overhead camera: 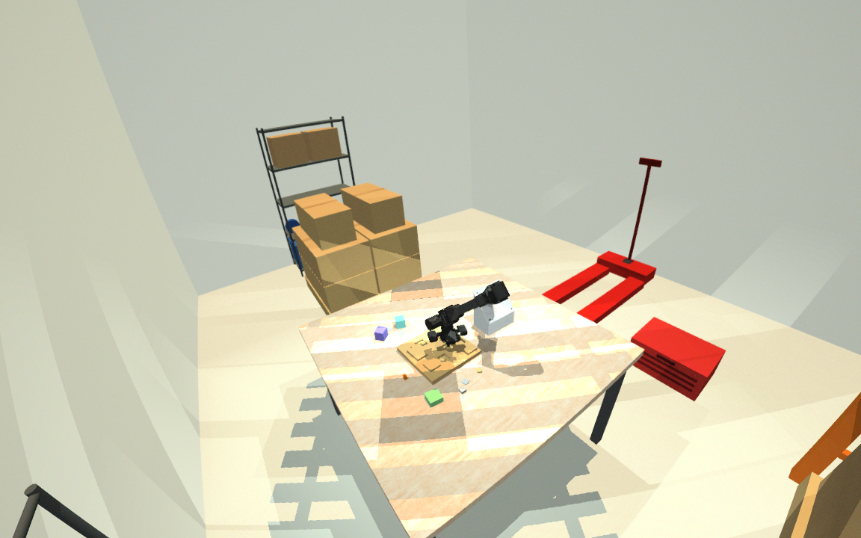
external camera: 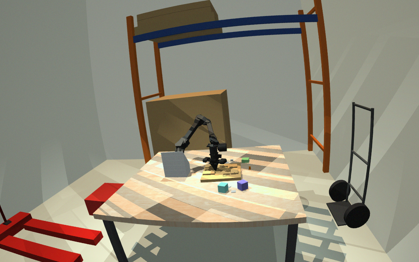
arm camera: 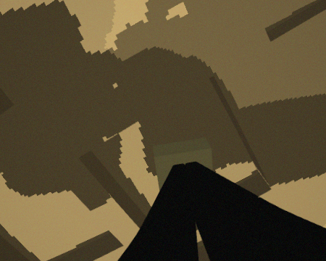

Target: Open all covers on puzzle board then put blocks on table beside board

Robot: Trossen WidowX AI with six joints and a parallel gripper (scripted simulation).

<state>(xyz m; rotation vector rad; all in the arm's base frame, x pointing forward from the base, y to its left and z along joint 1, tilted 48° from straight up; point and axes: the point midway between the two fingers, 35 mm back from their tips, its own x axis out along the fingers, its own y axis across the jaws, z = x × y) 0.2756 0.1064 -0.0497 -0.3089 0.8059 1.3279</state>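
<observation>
The tan puzzle board (overhead camera: 455, 362) (external camera: 220, 178) lies on the table. My gripper (overhead camera: 448, 344) (external camera: 215, 169) (arm camera: 185, 174) is shut and empty, pointing down with its tips low over the board. In the wrist view a dull green square (arm camera: 182, 154) shows just beyond the tips and is partly hidden by them; I cannot tell whether it is a block or a well floor. Raised strips stand around it. A teal block (overhead camera: 399, 321) (external camera: 222, 187), a purple block (overhead camera: 380, 332) (external camera: 242, 185) and a green block (overhead camera: 433, 397) (external camera: 245, 159) rest on the table off the board. Shadow hides the covers' positions.
A pale grey angled box (overhead camera: 495, 319) (external camera: 174, 164) stands on the table near the arm's base. A tiny orange piece (overhead camera: 404, 376) (external camera: 249, 168), a tiny yellow piece (overhead camera: 479, 370) and small grey pieces (overhead camera: 464, 381) (external camera: 233, 191) lie around the board.
</observation>
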